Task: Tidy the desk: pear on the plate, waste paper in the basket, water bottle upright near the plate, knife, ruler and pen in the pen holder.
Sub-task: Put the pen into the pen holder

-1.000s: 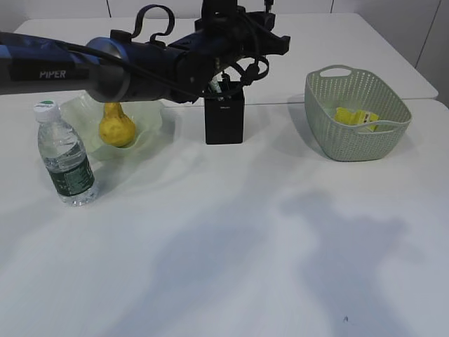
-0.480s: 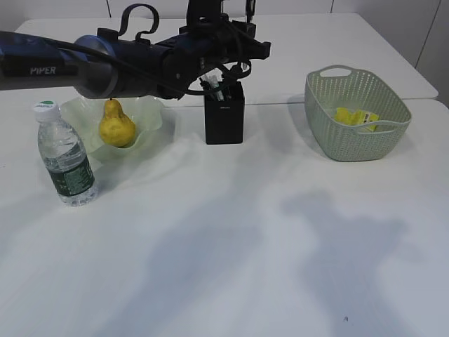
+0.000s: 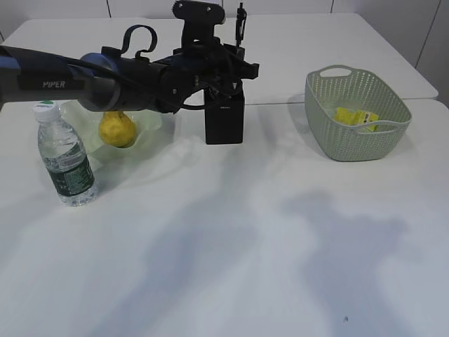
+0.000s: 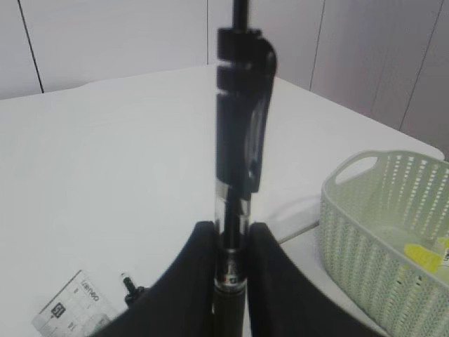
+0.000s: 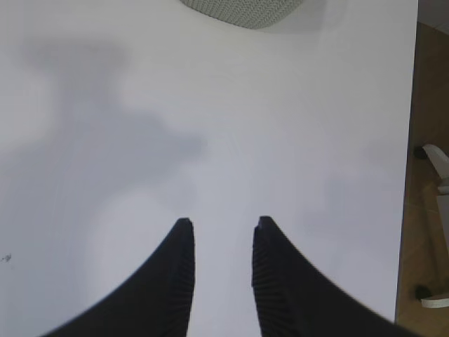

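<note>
Pinching a black pen (image 4: 236,175) between two dark fingers (image 4: 191,281) of the left gripper (image 4: 230,242), seen close in the left wrist view. Pen held upright, clip near the top, clear barrel section just above the grip. Below and left of the fingers in the same view, a clear ruler (image 4: 70,309) with printed marks, only partly visible at the lower edge.

In the exterior view, left arm (image 3: 84,70) stretched across from the left, gripper (image 3: 235,67) just above the black pen holder (image 3: 224,121), pen (image 3: 240,24) sticking up above the wrist. Cannot tell from this angle whether the pen tip sits inside the holder.

Right gripper (image 5: 221,228) in the right wrist view: fingers (image 5: 181,253) spread apart with a clear gap, nothing between them, over bare white table (image 5: 210,105).

Pear (image 3: 117,130) yellow, resting on the pale-green plate (image 3: 151,121), partly hidden behind the arm. Water bottle (image 3: 64,158) standing upright, white cap on, just beside the plate on its near left side. Basket (image 3: 354,112) well apart to the right of the pen holder, with yellow crumpled paper (image 3: 356,117) lying inside. Same basket (image 4: 379,232) at the right edge of the left wrist view, yellow scrap (image 4: 421,256) showing within.
</note>
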Motion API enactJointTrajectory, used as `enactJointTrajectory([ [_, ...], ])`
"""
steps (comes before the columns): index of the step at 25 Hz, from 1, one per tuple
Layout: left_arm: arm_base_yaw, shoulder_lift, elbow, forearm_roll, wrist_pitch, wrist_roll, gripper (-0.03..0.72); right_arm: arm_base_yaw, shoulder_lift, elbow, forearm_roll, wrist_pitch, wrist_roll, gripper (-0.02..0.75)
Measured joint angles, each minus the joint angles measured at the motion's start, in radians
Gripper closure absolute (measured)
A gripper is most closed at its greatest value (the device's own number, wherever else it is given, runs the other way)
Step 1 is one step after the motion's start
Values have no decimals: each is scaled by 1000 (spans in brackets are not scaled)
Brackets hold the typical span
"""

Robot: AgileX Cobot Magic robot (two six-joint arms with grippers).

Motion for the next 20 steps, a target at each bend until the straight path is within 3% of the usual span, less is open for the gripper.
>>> enactJointTrajectory([
  [20, 33, 59, 0, -30, 11, 0, 624, 0, 0, 0, 0, -21, 7, 494],
])
